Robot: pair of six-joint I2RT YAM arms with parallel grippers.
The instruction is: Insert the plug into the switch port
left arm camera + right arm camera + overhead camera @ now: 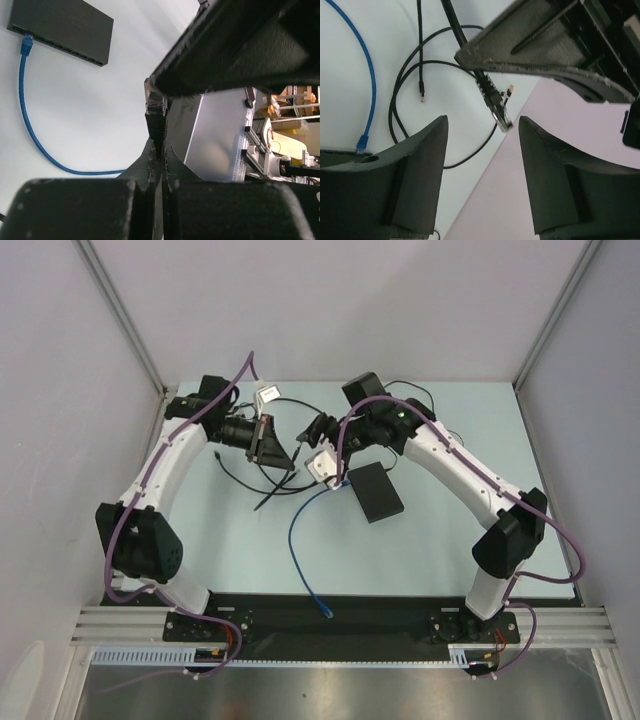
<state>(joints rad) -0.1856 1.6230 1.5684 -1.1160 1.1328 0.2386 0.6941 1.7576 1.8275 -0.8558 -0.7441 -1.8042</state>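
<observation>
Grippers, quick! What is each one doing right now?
Left gripper: closed, pinching the plug.
Right gripper: open, holding nothing.

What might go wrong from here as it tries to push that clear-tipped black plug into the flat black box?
The left gripper pinches the clear-tipped black plug only at its fingertips, so it may twist or slip if the open right gripper grabs it. The loose black cables on the table could snag. The flat matte-black switch lies unheld and may slide when pushed.
</observation>
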